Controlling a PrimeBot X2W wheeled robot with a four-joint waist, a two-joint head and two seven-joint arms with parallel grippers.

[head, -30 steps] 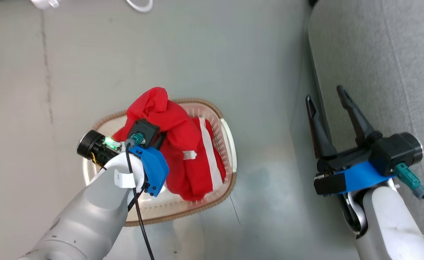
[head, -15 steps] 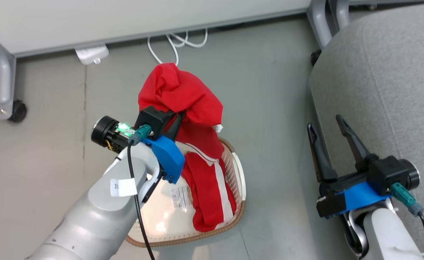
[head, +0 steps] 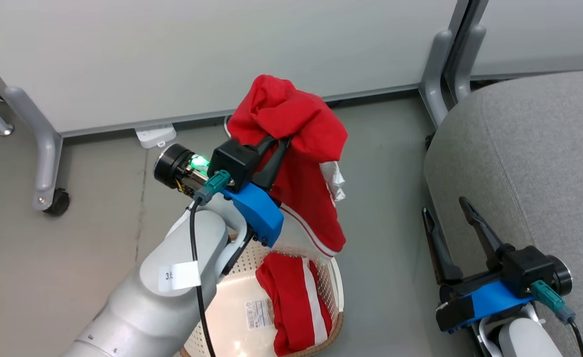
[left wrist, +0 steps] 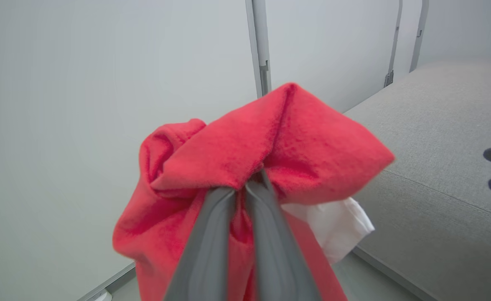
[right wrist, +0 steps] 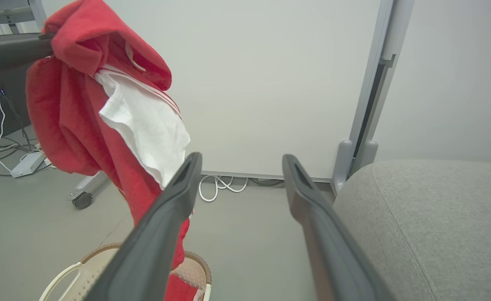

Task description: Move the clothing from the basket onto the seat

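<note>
My left gripper (head: pixel 281 141) is shut on a red garment (head: pixel 301 168) and holds it in the air above the basket (head: pixel 335 280); its white trim hangs down. The left wrist view shows the fingers (left wrist: pixel 212 234) pinching the red garment (left wrist: pixel 270 150). A second red garment (head: pixel 296 302) with a white band lies in the cream basket, beside a barcode sticker. The grey seat (head: pixel 534 153) is at the right. My right gripper (head: pixel 447 208) hangs open and empty at the seat's front edge; in its own view the lifted garment (right wrist: pixel 74 113) hangs left of the right gripper (right wrist: pixel 239 163).
A pale partition panel (head: pixel 197 54) on grey legs with a castor (head: pixel 55 203) stands behind the basket. A white power strip (head: pixel 155 135) and cables lie at its foot. Grey floor (head: pixel 380 208) separates the basket from the seat.
The left gripper has lifted the red garment out of the basket and up toward the right. The head camera has tilted up, bringing the panel and more of the seat into view.
</note>
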